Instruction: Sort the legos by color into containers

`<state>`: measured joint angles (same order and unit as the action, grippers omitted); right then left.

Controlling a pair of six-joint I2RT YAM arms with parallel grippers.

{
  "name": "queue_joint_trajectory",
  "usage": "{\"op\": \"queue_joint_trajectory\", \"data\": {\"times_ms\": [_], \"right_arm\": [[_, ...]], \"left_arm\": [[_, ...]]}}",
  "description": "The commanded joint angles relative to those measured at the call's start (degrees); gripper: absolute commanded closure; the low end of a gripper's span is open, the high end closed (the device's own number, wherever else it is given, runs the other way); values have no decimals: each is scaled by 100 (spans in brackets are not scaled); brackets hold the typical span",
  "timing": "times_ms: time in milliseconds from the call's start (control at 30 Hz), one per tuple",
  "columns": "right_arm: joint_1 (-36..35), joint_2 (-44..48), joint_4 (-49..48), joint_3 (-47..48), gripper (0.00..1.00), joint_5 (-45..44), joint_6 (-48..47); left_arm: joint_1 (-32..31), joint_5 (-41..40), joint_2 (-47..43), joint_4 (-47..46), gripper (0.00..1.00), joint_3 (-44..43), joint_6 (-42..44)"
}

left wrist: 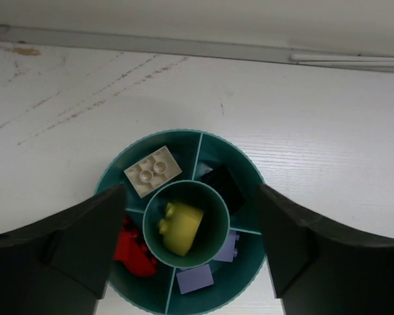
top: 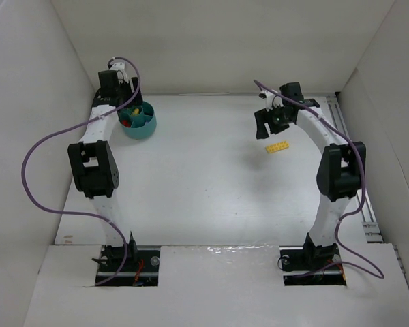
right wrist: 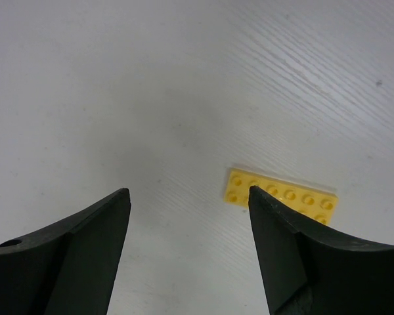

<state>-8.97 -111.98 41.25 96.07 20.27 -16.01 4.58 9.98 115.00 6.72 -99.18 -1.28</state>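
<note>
I'm running this from afar in what reads as a robotics lab test cell. A bare white surface (top: pixel 204 197) is boxed in by plain white panels (top: pixel 27 82). The left arm (top: pixel 94 167) and right arm (top: pixel 337 174) are bolted at its near edge and trail loose purple cables (top: pixel 25 167). A metal rail (top: pixel 369 214) edges the right side.

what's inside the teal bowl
The teal bowl holds a yellow brick in its centre cup; around it a cream brick, pale purple bricks, and a red brick partly hidden by a finger.
</note>
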Motion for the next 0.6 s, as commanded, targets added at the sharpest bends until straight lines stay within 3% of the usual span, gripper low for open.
{"op": "queue_joint_trajectory", "data": {"times_ms": [0,67,200,267,300,367,567], "right_arm": [[325,159,-293,-36,23,-269,-288],[404,159,-293,25,23,-339,-429],[537,212,-31,78,24,-401,-1025],[607,326,163,17,27,-471,-1727],[668,326,251,17,27,-532,-2035],[809,502,513,-158,29,-533,-2940],[880,748,568,-659,30,-392,-4793]], "left_arm": [[-18,276,-329,-267,24,-409,75],[-18,557,-469,-268,0,-497,128],[34,671,-689,-163,0,-761,-451],[113,2177,-689,-57,0,-971,-252],[113,2967,-742,65,0,-1068,429],[113,4522,-821,364,0,-1069,926],[-159,5584,-1023,252,1,-595,965]]}}
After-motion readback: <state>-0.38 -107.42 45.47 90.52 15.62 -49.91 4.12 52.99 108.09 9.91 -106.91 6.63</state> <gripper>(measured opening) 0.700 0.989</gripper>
